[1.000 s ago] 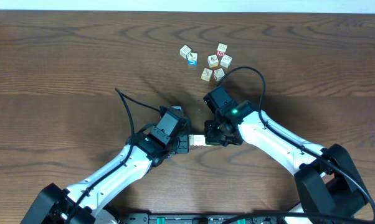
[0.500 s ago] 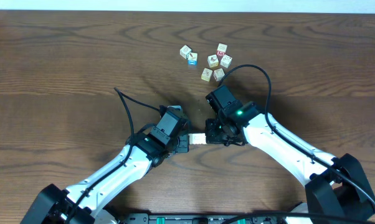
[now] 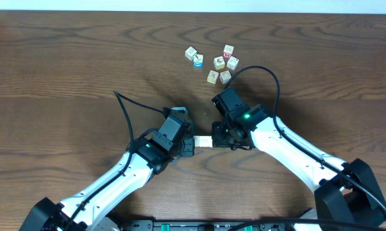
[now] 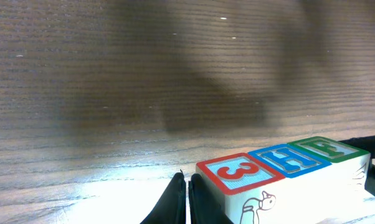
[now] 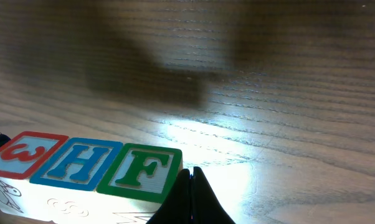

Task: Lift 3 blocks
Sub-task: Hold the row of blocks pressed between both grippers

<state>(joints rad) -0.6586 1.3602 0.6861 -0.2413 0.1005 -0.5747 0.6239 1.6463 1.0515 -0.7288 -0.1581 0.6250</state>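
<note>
While both closed, left hand [image 4: 187, 186] and right hand [image 5: 191, 180] press blocks [image 5: 81, 165] row between them above table [image 3: 65, 64].

Block row [image 3: 204, 143] partly hidden overhead, cropped in wrist views, loose cubes [image 3: 219, 63] unreadably small

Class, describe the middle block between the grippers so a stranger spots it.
Mid-table, three blocks line up between the left gripper and right gripper. The middle block shows a blue H; its neighbours show a red 3 and a green F.
</note>
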